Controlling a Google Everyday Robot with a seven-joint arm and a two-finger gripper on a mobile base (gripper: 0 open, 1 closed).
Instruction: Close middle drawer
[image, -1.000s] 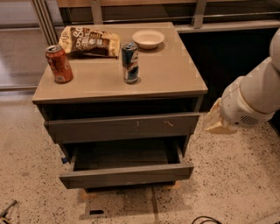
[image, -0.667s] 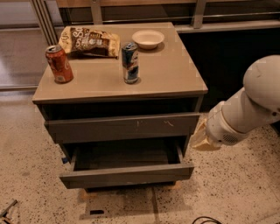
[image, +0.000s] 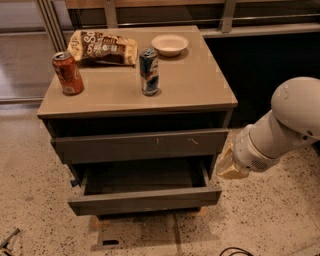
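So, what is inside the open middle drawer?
The middle drawer shows only its bare dark floor; no item is visible. Its rear part is hidden under the scratched drawer front above. The hand hangs beside the drawer's right end.

readable text: none tbh | brown crinkly snack bag (image: 102, 47), back-left corner of tan counter (image: 195, 85): big pale lettering, can't make it out | red metal drink can (image: 68, 73), left edge: label unreadable | cream-coloured gripper (image: 227, 167): below front-right corner
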